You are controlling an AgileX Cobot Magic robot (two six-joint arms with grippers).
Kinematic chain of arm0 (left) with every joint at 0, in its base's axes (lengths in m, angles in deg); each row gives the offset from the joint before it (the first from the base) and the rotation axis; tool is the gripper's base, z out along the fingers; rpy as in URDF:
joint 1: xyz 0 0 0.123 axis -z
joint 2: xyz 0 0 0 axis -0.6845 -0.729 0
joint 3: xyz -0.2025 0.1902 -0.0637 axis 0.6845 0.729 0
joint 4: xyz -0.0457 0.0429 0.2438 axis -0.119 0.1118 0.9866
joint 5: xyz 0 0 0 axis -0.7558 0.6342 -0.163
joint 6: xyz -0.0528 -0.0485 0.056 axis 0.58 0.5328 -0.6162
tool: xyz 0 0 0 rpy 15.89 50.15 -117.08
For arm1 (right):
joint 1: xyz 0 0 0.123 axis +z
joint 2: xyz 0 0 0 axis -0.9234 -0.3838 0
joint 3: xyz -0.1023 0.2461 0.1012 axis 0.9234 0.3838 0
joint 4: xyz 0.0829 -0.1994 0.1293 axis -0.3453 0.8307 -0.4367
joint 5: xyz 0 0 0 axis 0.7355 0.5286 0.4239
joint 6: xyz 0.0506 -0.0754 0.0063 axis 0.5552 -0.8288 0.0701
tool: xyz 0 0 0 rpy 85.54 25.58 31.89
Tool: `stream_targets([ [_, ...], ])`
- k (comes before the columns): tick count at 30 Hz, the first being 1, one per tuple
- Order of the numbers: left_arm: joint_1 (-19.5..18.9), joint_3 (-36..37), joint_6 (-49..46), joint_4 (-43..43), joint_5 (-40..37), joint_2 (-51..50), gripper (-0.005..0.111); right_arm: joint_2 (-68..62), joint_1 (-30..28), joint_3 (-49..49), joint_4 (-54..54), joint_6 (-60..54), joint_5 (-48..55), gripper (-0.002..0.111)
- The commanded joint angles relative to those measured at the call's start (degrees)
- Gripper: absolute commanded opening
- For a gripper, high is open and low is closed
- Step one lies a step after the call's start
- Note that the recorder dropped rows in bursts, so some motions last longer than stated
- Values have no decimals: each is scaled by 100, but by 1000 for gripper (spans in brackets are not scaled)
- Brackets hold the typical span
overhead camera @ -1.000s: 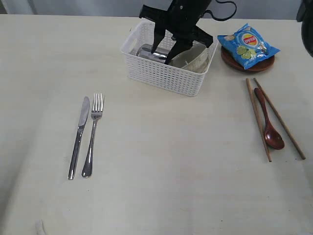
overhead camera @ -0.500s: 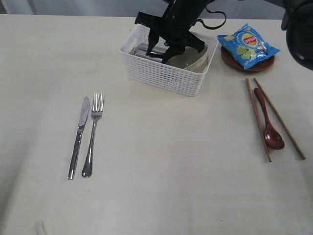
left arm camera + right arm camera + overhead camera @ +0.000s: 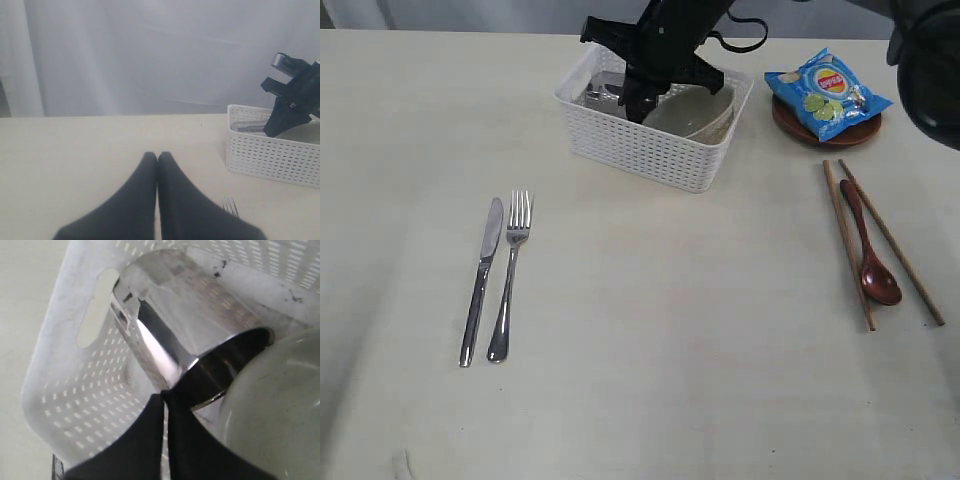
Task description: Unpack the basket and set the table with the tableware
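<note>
The white basket (image 3: 640, 155) stands at the back of the table (image 3: 670, 330). Inside it the steel cup (image 3: 605, 92) lies on its side beside the pale bowl (image 3: 695, 112). My right gripper (image 3: 638, 105) reaches down into the basket. In the right wrist view, the right gripper (image 3: 165, 396) is shut on the rim of the cup (image 3: 170, 320), with the bowl (image 3: 275, 405) beside it. The knife (image 3: 480, 285) and fork (image 3: 510, 270) lie on the left. Two chopsticks (image 3: 847, 240) flank the wooden spoon (image 3: 868, 250) on the right. My left gripper (image 3: 157, 156) is shut and holds nothing, well above the table.
A blue crisp packet (image 3: 827, 92) lies on the small brown plate (image 3: 825, 133), right of the basket. In the left wrist view, a pale curtain hangs behind the table and the basket (image 3: 270, 155) stands ahead.
The right gripper has gone deeper into the basket and towards its left end. The basket has slid a little to the left and away.
</note>
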Motion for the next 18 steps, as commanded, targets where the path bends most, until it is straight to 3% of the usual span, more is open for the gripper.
stream_targets([
  [1, 9, 17, -6, 6, 47, 21, 0, 108, 18, -89, 52, -291, -70, -1],
  [12, 9, 17, -6, 6, 47, 21, 0, 483, 18, -415, 234, -569, 256, -1],
  [18, 9, 17, -6, 6, 47, 21, 0, 450, 18, -415, 1390, 392, 785, 0],
])
